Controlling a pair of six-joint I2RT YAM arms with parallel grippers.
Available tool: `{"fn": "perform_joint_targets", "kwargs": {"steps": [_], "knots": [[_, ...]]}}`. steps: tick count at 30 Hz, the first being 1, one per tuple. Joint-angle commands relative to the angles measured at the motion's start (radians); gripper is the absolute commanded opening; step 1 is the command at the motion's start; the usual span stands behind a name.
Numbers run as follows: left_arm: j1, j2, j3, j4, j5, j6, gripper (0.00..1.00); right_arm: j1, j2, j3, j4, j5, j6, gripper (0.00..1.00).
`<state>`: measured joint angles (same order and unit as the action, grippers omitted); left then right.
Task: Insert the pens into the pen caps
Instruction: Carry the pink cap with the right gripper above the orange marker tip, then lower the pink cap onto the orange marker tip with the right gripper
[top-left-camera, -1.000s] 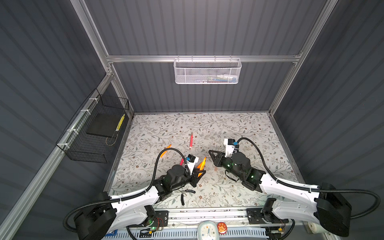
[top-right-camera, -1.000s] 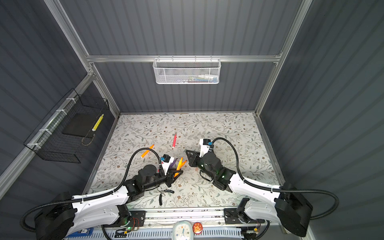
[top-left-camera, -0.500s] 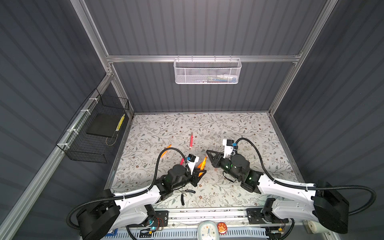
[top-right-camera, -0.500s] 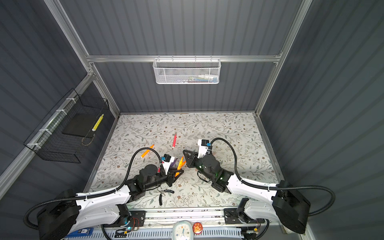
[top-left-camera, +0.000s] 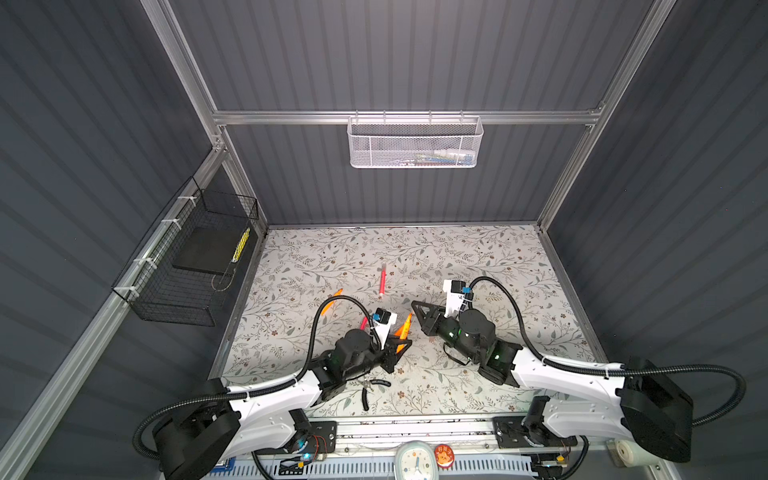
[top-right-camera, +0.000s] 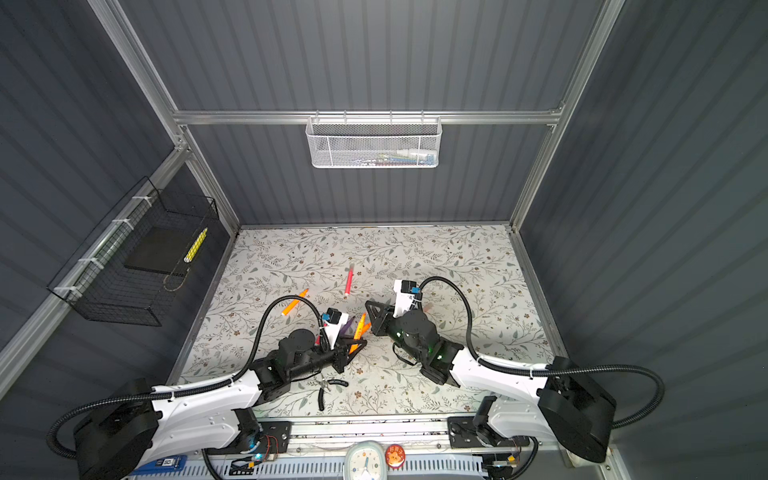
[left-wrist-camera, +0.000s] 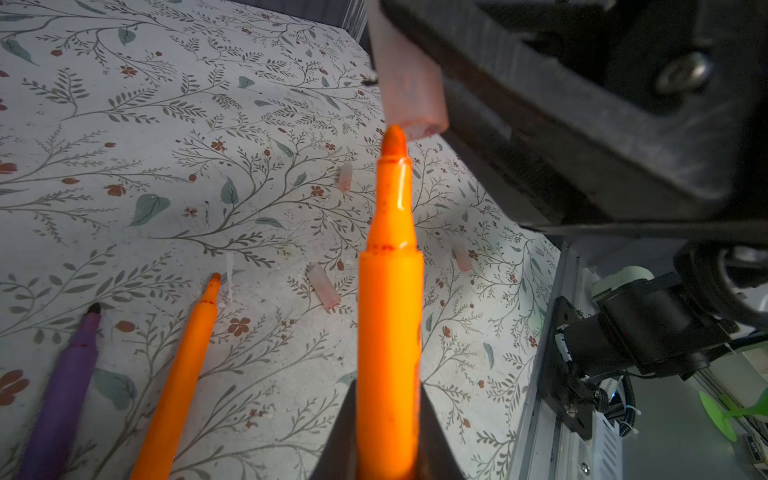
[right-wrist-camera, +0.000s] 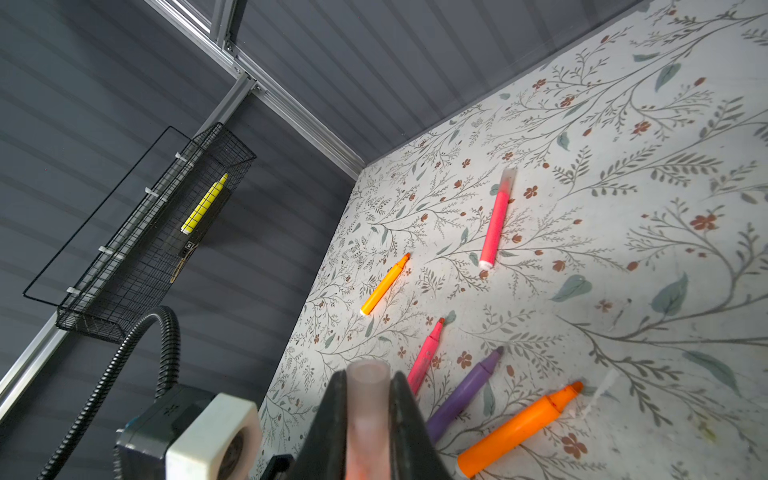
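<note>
We're pinching the orange pen (left-wrist-camera: 388, 316) with left fingers (left-wrist-camera: 343, 434), its tip meeting the mouth of the right fingers' (right-wrist-camera: 328, 419) pinched cap (left-wrist-camera: 409, 95).

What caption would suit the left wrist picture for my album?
The left hand holds an orange pen, its tip at the mouth of a pale pink cap.

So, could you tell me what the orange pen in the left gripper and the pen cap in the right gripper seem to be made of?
The orange pen looks like smooth, glossy plastic: a bright highlight runs along its tapered neck; the tip looks matte, perhaps felt. The pen cap seems frosted, translucent pale-pink plastic: its open tube end shows a thin, cloudy wall.
</note>
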<state>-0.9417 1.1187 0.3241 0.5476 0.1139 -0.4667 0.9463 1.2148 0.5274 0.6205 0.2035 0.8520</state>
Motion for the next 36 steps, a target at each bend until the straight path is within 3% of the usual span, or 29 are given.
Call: {"fn": "perform_joint_targets", "kwargs": {"steps": [1,27,36], "knots": [[0.001,-0.007,-0.006,0.033,0.01,-0.001,0.0,0.006,-0.011,0.014,0.001,0.034,-0.02,0.0],[0.0,0.013,-0.007,0.048,0.006,-0.001,0.0,0.024,0.035,0.039,0.026,0.008,-0.005,0.0],[0.003,0.0,0.039,-0.041,-0.104,-0.048,0.0,0.064,0.034,0.015,0.035,0.022,-0.002,0.0]]}}
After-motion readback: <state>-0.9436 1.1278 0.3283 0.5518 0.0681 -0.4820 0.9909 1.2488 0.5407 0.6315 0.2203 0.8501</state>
